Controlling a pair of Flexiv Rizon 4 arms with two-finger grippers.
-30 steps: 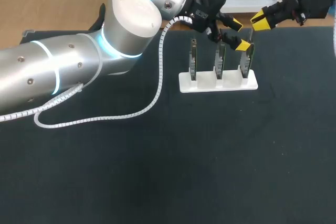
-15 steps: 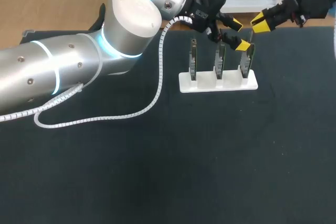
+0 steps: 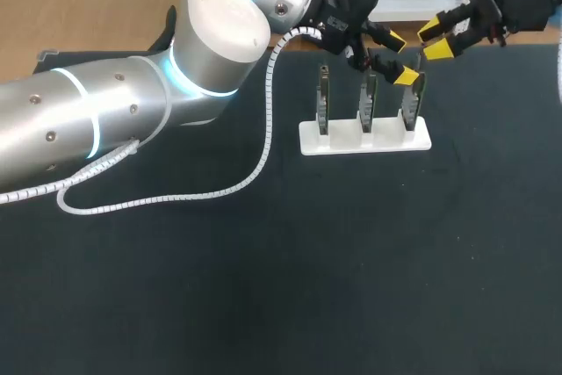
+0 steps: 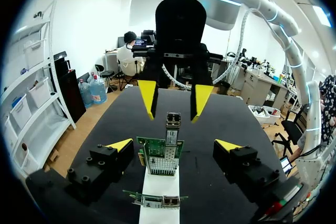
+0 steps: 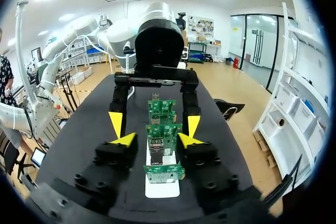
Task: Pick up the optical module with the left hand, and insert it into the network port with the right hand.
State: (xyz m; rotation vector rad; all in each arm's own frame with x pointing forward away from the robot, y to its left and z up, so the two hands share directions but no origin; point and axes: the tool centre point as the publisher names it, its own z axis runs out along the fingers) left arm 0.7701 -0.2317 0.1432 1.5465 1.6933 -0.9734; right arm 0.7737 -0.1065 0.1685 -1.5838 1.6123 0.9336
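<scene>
A white stand (image 3: 364, 140) holds three upright green network cards. The silver optical module (image 4: 171, 127) sticks up from the port of the rightmost card (image 3: 411, 103). My right gripper (image 3: 434, 39) is over that card, open, its yellow fingers (image 4: 148, 98) on either side of the module and clear of it. In the right wrist view the module (image 5: 156, 149) lies between that gripper's (image 5: 157, 141) own tips. My left gripper (image 3: 401, 58) is wide open around the same card (image 4: 160, 156), touching nothing, with its tips (image 4: 121, 144) up at the card's top.
The middle card (image 3: 367, 103) and the left card (image 3: 323, 103) stand in the same stand. A white spiral cable (image 3: 255, 173) from my left arm loops over the black table (image 3: 307, 287). The table's far edge is just behind both grippers.
My right gripper's fingers have parted from a near-shut grip and let go of the module. The gripper has otherwise stayed in place. My left arm has not moved.
</scene>
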